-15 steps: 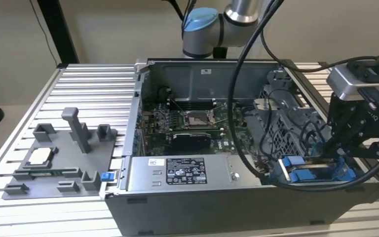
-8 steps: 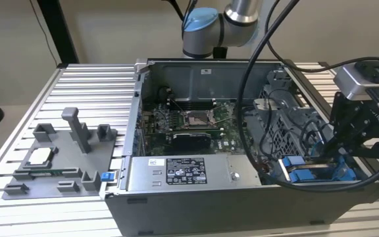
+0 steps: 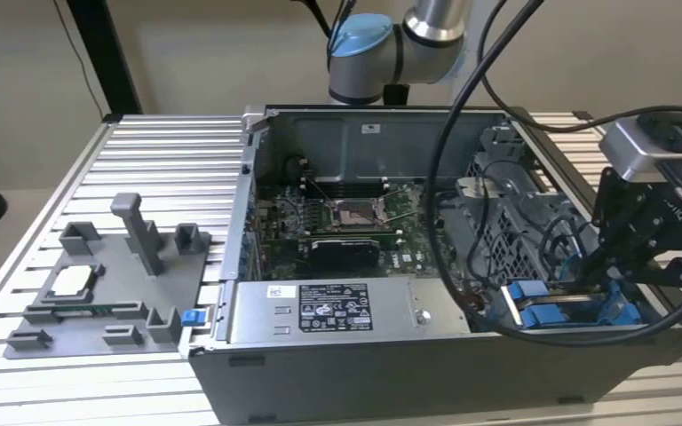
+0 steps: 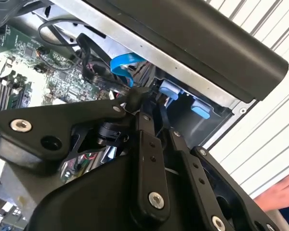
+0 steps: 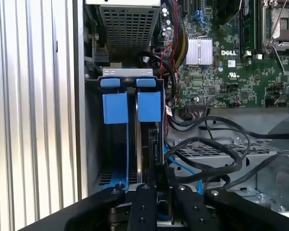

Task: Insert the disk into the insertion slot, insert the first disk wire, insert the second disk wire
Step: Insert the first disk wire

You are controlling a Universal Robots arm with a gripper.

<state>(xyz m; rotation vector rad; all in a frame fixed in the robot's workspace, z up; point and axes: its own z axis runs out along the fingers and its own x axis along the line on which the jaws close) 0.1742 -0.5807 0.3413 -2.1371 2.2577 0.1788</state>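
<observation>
Slats of ribbed bare aluminium nearest, the table (image 3: 116,390), with an open case (image 3: 436,373) of dark sheet metal on it. Just inside the near wall, one silver box (image 3: 329,309), flat-sided, with a white sticker.

At the exterior view's right of the box, in the near corner, the slot (image 5: 92,144): dark grey metal, perforated floor, blue plastic rails. Four blue tabs (image 5: 115,108) counted in the first wrist view, two large and square, two small and rounded. Seated edge-on in the slot under one large tab, the disk (image 5: 148,144), a thin blue rail beside it. How deep, cannot tell.

At the disk's exposed end, the gripper (image 5: 161,169): black jointed links with silver screws, two fingers (image 5: 144,202) pressed together, a black cable's end between them. Cannot tell whether the tips touch the disk.

Farther in, one green board (image 3: 353,222), flat and studded with small parts, with one finned silver heatsink (image 5: 198,50) in the first wrist view. Black cables (image 5: 207,149) looping over grey perforated metal.

In the second wrist view, one flat blue cable (image 4: 123,65) past the fingertips, and a person's hand (image 4: 279,192) by the slats.

In the exterior view, at the exterior view's left, one grey moulded tray (image 3: 116,275) with upright posts. Farthest, the arm (image 3: 400,40), a smooth silver tube with a pale blue joint cap.
</observation>
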